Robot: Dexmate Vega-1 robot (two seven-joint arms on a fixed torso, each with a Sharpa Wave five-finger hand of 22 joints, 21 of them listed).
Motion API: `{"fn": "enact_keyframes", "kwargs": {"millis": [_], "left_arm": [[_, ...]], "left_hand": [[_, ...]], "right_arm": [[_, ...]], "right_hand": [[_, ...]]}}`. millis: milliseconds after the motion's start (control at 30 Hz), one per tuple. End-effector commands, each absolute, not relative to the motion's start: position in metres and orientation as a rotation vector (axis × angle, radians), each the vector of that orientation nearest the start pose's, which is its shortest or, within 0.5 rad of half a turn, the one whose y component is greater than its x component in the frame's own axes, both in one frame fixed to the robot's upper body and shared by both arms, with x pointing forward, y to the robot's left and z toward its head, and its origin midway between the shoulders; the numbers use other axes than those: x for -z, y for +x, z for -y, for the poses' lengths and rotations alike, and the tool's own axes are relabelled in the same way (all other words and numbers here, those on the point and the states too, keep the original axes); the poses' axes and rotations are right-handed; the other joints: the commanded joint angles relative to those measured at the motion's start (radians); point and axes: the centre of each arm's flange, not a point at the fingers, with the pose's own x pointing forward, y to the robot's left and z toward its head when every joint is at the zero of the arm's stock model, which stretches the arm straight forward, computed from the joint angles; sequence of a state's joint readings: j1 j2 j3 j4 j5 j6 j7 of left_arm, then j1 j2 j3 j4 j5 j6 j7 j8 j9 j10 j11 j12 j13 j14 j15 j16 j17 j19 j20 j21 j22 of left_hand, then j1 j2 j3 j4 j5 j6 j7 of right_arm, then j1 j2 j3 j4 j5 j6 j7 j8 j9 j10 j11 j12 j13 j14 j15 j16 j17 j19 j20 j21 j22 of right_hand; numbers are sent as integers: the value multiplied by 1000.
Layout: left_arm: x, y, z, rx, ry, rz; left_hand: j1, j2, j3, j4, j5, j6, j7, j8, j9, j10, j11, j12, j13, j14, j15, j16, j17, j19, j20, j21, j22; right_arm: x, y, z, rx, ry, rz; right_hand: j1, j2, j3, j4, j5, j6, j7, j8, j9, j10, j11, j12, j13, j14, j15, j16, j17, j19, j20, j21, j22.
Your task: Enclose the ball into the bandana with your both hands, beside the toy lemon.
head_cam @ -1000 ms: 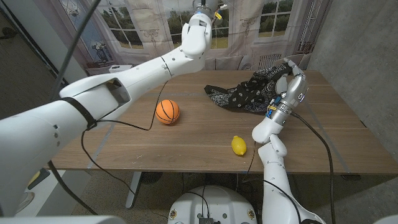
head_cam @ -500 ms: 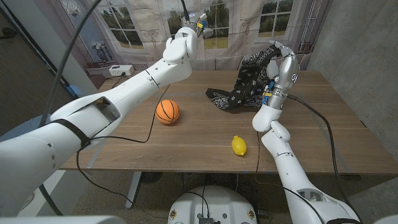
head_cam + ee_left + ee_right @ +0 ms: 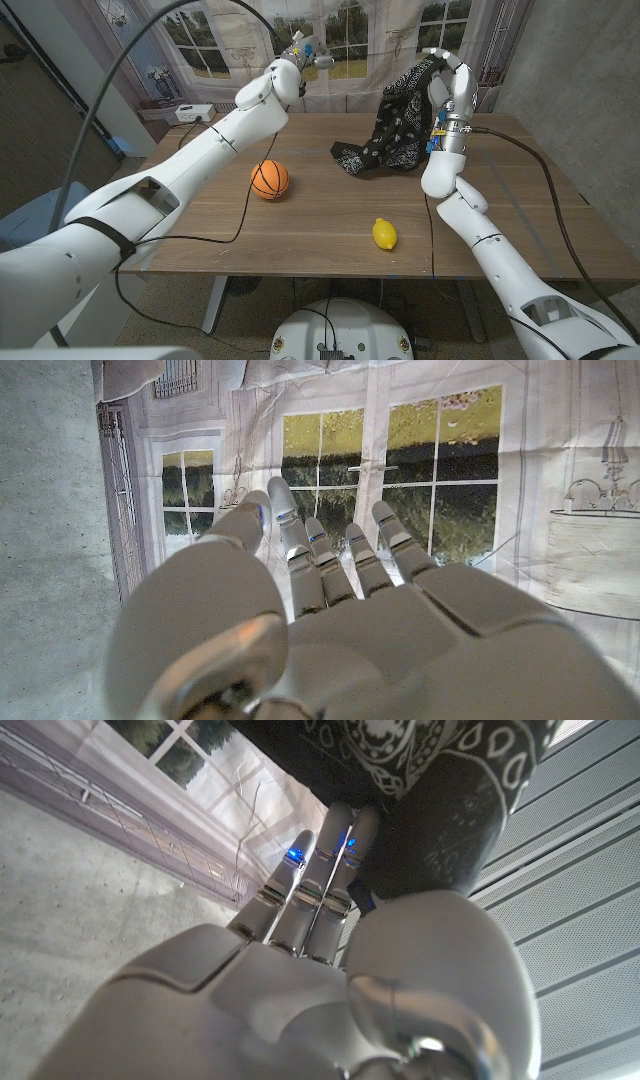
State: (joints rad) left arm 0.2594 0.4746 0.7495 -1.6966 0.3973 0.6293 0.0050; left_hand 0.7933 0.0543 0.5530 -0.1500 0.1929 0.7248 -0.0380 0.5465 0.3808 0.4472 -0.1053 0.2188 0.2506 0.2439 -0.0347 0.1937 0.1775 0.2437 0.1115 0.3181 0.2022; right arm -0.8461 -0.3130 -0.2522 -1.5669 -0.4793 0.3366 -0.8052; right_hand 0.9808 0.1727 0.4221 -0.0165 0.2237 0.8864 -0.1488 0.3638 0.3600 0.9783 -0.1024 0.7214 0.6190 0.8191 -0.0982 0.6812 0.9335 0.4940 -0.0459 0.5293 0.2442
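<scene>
One limp bandana (image 3: 398,128) hangs pinched in the right robot hand (image 3: 448,88); left robot hand (image 3: 296,60) spread, empty.
Soft, light cloth, take opposite corners; ball (image 3: 269,179) rolls easily on the surface (image 3: 300,240).

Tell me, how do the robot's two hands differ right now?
The right hand grips the black patterned bandana, lifting one end while the other end trails on the table; the left hand holds nothing, its fingers apart. The right hand is raised over the table's far right side, while the left hand is up near the far edge, beyond the ball. Both are white and raised off the table.
</scene>
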Motion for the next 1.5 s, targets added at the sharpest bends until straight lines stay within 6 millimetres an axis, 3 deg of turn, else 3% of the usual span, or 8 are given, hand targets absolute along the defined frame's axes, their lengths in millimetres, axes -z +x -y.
{"fn": "enact_keyframes", "kwargs": {"millis": [33, 67, 200, 333, 567, 933, 1033, 1500], "left_arm": [[-238, 594, -143, -47, 946, 711], [-238, 596, -146, -28, 931, 706], [-236, 594, -147, -25, 929, 715], [-233, 598, -147, -16, 932, 714], [-229, 609, -147, 40, 912, 702], [-222, 632, -148, 125, 935, 678], [-222, 636, -147, 174, 932, 677], [-220, 652, -150, 404, 1004, 649]], "left_hand": [[-16, 3, -18, 2, -8, -43, -24, -52, -34, -18, 7, 4, 0, -16, 11, -5, 3, -10, 7, -4, 4], [-17, 3, -20, 3, -9, -47, -24, -56, -37, -22, 11, 2, 0, -17, 12, -5, 3, -12, 9, -4, 4], [-24, 7, -27, 6, -9, -55, -26, -72, -50, -33, 20, 1, 0, -29, 25, -7, 4, -27, 20, -10, 5], [-25, 9, -30, 6, -9, -58, -31, -79, -56, -35, 20, 2, 0, -30, 26, -6, 5, -29, 21, -10, 6], [-26, 12, -33, 5, -9, -58, -33, -88, -65, -38, 20, 2, -1, -31, 25, -5, 4, -31, 23, -11, 6], [-31, 10, -49, 1, -11, -98, -40, -133, -93, -76, 26, -6, -3, -50, 41, -8, 4, -39, 27, -13, 7], [-36, 2, -57, 0, -14, -107, -43, -144, -100, -83, 28, -7, -4, -58, 45, -10, 4, -46, 32, -16, 7], [-115, -68, -140, 16, -12, -194, -116, -240, -155, -153, 43, -11, -11, -117, 76, -11, 8, -83, 46, -32, 8]], "right_arm": [[-141, 525, 249, 288, -492, 1200], [-158, 518, 255, 202, -544, 1168], [-189, 501, 264, 78, -578, 1126], [-210, 482, 268, 116, -644, 1117], [-232, 465, 268, 82, -664, 1100], [-263, 451, 266, -33, -638, 1095], [-275, 447, 265, -62, -619, 1109], [-309, 446, 272, -217, -531, 1102]], "right_hand": [[-12, 3, 21, 26, 7, 46, -43, 8, 9, -88, -88, 0, -1, -10, -130, -11, 4, -5, -51, 9, 3], [-13, 1, 20, 28, 8, 47, -45, 7, 10, -88, -91, -1, -3, -17, -129, -18, 4, -9, -53, 10, 3], [-19, -2, 18, 34, 12, 41, -49, 5, 16, -96, -96, -8, -8, -32, -129, -37, 4, -20, -51, 13, 3], [-21, -4, 18, 36, 14, 40, -49, 3, 18, -101, -93, -10, -8, -40, -129, -48, 5, -25, -50, 16, 2], [-20, -7, 17, 36, 20, 46, -50, 5, 25, -99, -96, -6, -1, -39, -130, -57, 11, -31, -50, 22, 1], [-20, -13, 13, 36, 27, 49, -51, 4, 33, -99, -100, -8, -3, -47, -128, -74, 16, -36, -51, 30, 0], [-20, -12, 12, 37, 30, 50, -52, 2, 34, -96, -87, -11, -9, -47, -130, -79, 18, -38, -51, 33, -1], [-22, -16, 6, 40, 39, 53, -55, -3, 39, -93, -84, -5, -1, -58, -129, -103, 23, -47, -51, 44, -4]]}}
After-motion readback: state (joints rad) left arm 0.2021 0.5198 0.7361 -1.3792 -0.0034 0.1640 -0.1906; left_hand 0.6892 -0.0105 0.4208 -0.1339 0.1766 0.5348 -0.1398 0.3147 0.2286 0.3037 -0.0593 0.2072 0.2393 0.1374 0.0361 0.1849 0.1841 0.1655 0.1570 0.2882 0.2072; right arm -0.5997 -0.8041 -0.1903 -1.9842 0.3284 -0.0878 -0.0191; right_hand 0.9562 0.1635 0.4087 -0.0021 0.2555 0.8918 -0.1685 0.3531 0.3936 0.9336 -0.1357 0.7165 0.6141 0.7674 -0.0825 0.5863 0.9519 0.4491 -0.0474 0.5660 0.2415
